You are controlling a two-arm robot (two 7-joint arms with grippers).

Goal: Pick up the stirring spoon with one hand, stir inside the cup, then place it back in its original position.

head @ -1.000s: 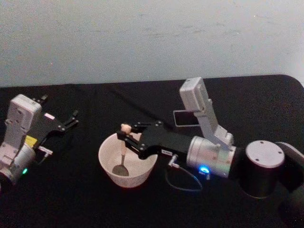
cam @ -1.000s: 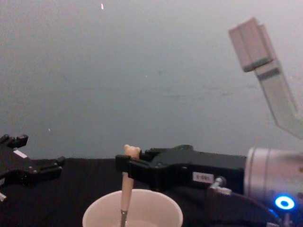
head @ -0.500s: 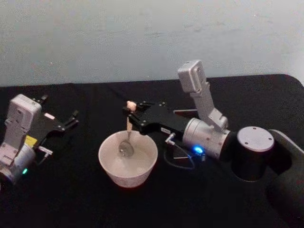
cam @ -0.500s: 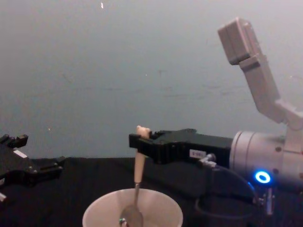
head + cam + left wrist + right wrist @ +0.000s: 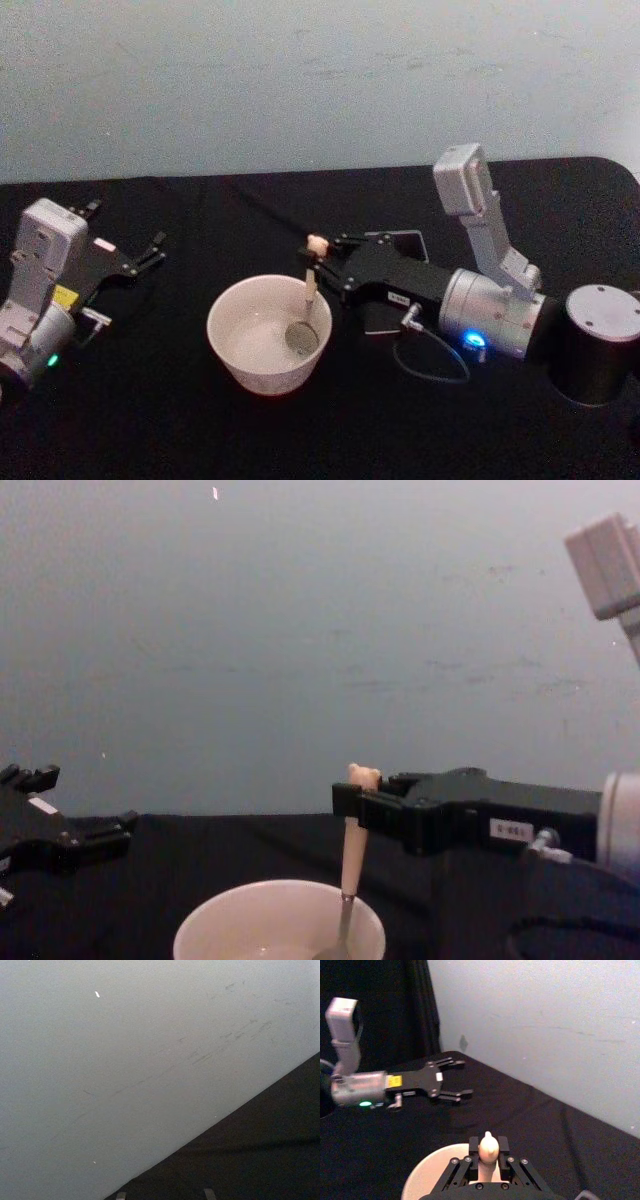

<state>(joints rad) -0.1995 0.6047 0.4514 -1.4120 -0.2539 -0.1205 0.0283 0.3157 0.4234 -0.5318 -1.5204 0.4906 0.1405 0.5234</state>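
stirring spoon (image 5: 310, 287) in cup (image 5: 250, 374), right gripper (image 5: 322, 264) (clamped)

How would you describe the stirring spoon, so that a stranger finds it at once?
On the black table stands a wide cream cup. The stirring spoon stands at the cup's right side, its metal bowl inside, held at the top by the jaws of the right gripper. Its slim cream handle with a knobbed top sets it apart.

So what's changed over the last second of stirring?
The right tool, shut on the cream-handled bear-topped metal spoon, swept it inside the round off-white cup from the left half, past the far side, to the right side. The cup and the open left tool stayed put.
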